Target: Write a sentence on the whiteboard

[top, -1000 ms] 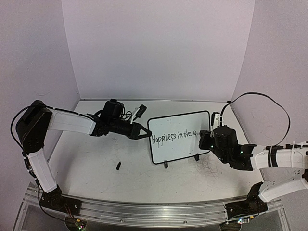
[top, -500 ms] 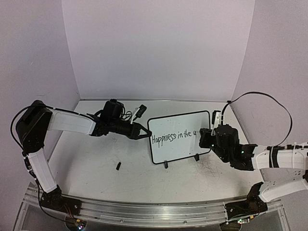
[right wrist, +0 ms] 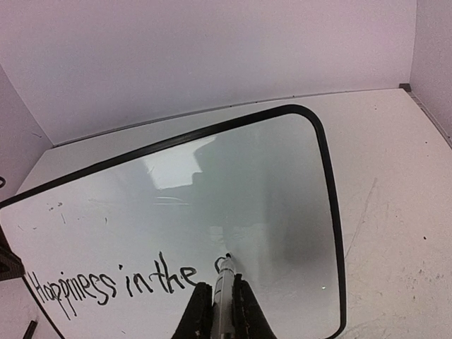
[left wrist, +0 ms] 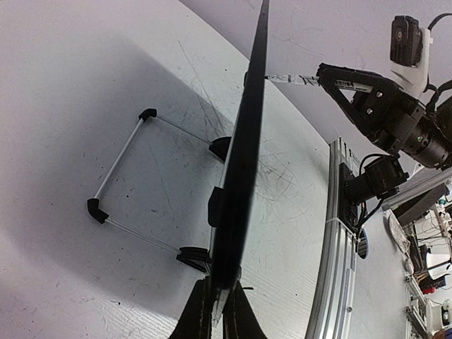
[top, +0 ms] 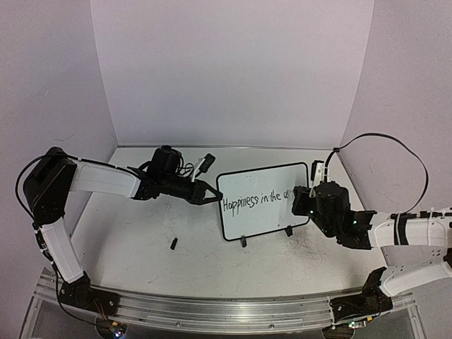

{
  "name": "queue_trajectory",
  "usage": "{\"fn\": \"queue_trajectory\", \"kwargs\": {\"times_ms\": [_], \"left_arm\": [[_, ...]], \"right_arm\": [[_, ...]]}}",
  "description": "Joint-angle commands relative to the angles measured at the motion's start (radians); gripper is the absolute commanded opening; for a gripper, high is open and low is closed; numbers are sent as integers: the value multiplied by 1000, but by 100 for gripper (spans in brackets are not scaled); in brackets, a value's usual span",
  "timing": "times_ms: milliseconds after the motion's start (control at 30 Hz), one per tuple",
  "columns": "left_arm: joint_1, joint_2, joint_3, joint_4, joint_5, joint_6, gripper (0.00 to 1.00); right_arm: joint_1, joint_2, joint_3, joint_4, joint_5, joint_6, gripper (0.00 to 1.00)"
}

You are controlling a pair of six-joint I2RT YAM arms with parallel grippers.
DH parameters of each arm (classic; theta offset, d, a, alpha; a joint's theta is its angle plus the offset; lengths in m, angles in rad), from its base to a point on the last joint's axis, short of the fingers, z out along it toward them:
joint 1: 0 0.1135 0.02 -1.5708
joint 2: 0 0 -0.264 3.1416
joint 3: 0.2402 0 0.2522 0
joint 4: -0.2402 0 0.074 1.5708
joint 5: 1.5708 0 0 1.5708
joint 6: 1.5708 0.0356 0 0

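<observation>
The right gripper (right wrist: 222, 309) is pinched tight on a marker (right wrist: 225, 281), whose tip is pressed to the whiteboard (top: 265, 180) just after "the". The left gripper (left wrist: 217, 316) is clamped on the board's left edge, and the board is thereby braced where it stands mid-table (top: 134, 233). The sentence (right wrist: 116, 284) reads "Happiness in the" plus 1 begun letter, so the writing is judged to be partway done. Short, steady strokes to the right are called for next, with light pressure.

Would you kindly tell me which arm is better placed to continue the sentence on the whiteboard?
The right. The right gripper is shut on the marker, its tip at the whiteboard just after the sentence, "Happiness in the". The left gripper is clamped on the whiteboard's edge, probably steadying it.
</observation>
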Motion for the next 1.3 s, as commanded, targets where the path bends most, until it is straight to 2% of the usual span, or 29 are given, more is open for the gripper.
{"fn": "queue_trajectory", "kwargs": {"times_ms": [0, 367, 633, 1267], "left_arm": [[-20, -24, 23, -56, 21, 6, 0], [-21, -27, 24, -55, 21, 6, 0], [-21, -22, 24, -56, 22, 5, 0], [-21, -21, 24, -55, 25, 4, 0]], "right_arm": [[-6, 15, 40, 51, 26, -16, 0], [-10, 34, 30, 24, 55, -2, 0], [-10, -43, 8, 9, 32, 1, 0], [-10, 13, 13, -12, 25, 30, 0]]}}
